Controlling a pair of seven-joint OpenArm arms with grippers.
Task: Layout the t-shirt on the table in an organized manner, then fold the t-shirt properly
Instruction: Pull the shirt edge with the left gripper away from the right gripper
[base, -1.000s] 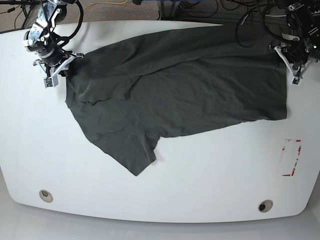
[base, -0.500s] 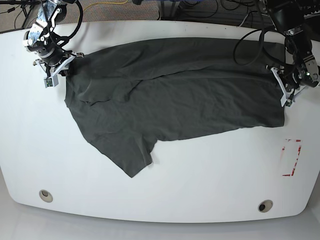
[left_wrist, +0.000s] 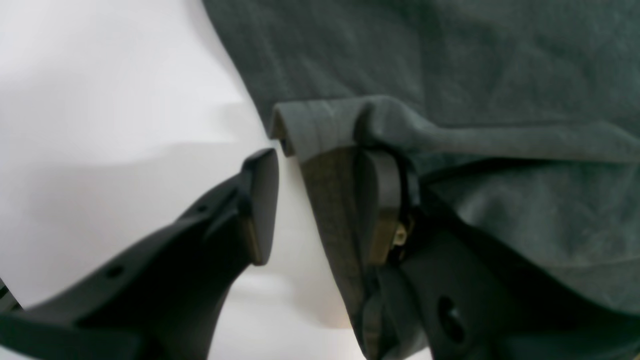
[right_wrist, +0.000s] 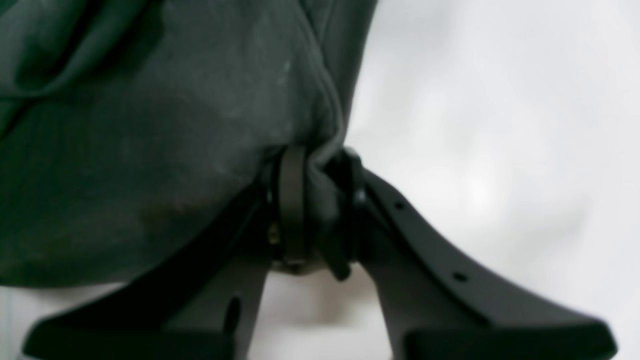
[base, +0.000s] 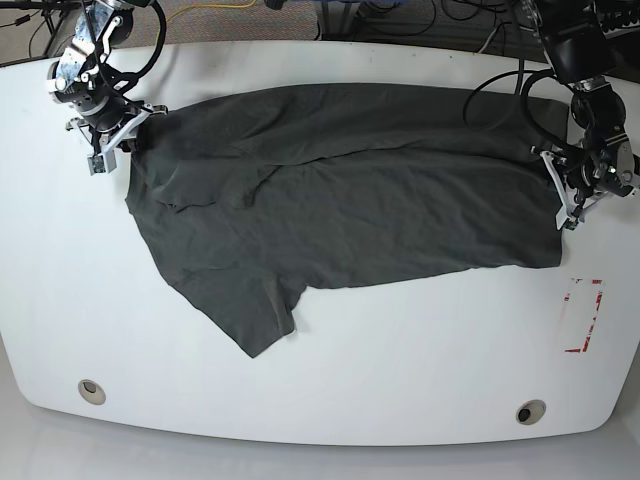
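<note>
Our right gripper (right_wrist: 317, 200) is clamped on a bunched edge of the t-shirt (base: 340, 190), the cloth pinched into a tight ridge between its two dark pads at the right side of the garment near the table's right edge. Our left gripper (left_wrist: 320, 200) stands with its jaws apart: one pad sits under a turned-up hem fold, the other hangs clear over bare white surface, so it grips nothing. We judge that we are in the laying-out step, spreading the shirt across the table (base: 400, 370) before any fold is made. The shirt lies across the upper middle of the tabletop, mostly open but skewed, with one sleeve (base: 255, 320) jutting toward the near edge and a long crease running across the body. The next move, as we read it, calls for smoothing that crease and squaring the hem, with one corner anchored. The fabric is soft, matte charcoal knit that rumples easily and should slide readily on the glossy, hard, curved-edged top. A red-outlined rectangle (base: 582, 315) and two metal grommets (base: 91, 391) lie well apart from the cloth.
</note>
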